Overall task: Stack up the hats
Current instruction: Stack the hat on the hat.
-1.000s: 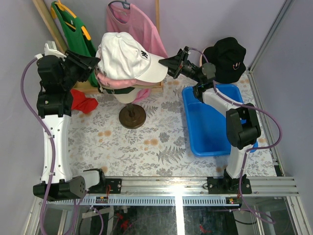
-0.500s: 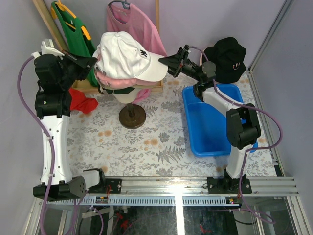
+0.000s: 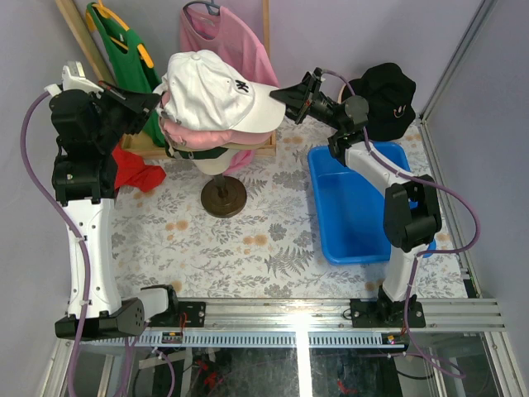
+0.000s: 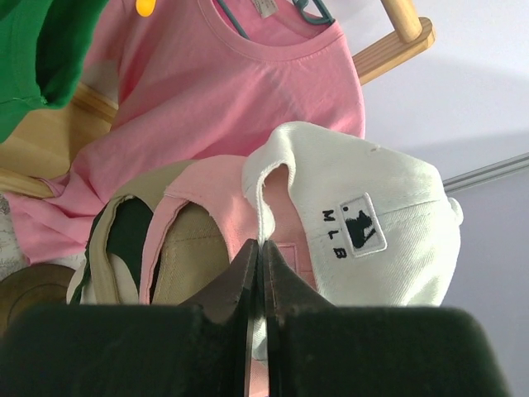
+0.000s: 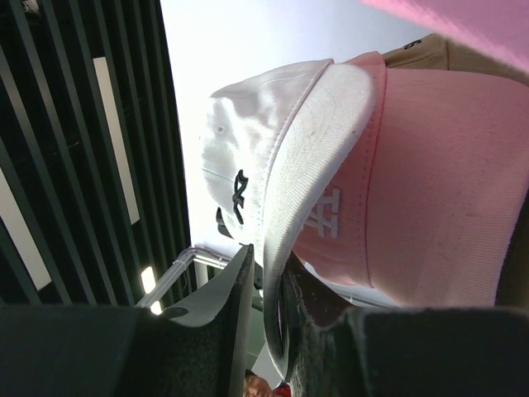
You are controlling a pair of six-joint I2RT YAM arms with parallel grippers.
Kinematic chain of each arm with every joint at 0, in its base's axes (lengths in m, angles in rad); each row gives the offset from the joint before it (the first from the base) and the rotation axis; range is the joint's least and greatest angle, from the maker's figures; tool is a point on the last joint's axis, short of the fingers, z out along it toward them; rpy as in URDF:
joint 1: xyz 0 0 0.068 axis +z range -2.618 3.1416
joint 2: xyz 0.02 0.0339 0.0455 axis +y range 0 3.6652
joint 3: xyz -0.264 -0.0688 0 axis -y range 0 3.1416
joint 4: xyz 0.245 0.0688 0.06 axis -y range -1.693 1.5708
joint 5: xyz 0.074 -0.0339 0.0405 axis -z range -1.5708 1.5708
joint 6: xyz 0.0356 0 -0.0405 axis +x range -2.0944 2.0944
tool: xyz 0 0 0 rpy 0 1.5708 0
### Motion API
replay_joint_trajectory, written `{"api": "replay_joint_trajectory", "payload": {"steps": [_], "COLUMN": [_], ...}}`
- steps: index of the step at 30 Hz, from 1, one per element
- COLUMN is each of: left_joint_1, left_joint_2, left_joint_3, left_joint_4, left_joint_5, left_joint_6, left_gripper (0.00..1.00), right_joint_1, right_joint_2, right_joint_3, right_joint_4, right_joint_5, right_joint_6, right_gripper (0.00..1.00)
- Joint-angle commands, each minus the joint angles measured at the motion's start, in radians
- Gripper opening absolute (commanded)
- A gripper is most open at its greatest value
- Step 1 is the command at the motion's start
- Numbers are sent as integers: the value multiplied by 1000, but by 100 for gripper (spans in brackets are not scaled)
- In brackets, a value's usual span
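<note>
A white baseball cap (image 3: 216,89) tops the stack of hats on the mannequin head (image 3: 216,163), over a pink cap (image 3: 207,136) and tan and dark green caps. My left gripper (image 3: 157,101) is shut on the white cap's rear edge; in the left wrist view the jaws (image 4: 259,246) pinch that white fabric (image 4: 372,223), with the pink cap (image 4: 219,207) and tan cap (image 4: 116,219) beside it. My right gripper (image 3: 285,93) is part open at the white brim (image 5: 306,165), above the pink cap (image 5: 413,207). A black bucket hat (image 3: 382,98) sits at the back right.
A blue bin (image 3: 355,207) lies on the right of the floral cloth. A pink T-shirt (image 3: 235,41) and a green T-shirt (image 3: 124,45) hang on a wooden rack behind. A red cloth (image 3: 136,175) lies at the left. The mannequin's round base (image 3: 223,197) stands mid-table.
My left gripper has shut on the white cap's rear edge. Both grippers and the cap have shifted slightly up and back.
</note>
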Motion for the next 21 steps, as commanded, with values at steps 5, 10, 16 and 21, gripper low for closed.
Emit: {"api": "replay_joint_trajectory", "payload": {"steps": [5,10,16,21], "left_joint_1": [4,5,5,4], "left_joint_2": [-50,-66,-74,-80], "left_joint_3": [46,29,-11,-51], "left_joint_4": [-38,-57,-80,-92], "left_joint_5": [-43,-52,-47,-65], "left_joint_6": [41,50,67,90], "left_gripper": [0,0,0,0], "right_joint_1": [-8,-9,-9,-11], "right_joint_2": [-28,-14,15,53], "right_joint_3": [81,95,104,108], "right_joint_4": [9,-11,-24,-23], "right_joint_5": [-24,-27,-28,-23], "right_joint_6": [4,2,-1,-5], "right_gripper": [24,24,24,23]}}
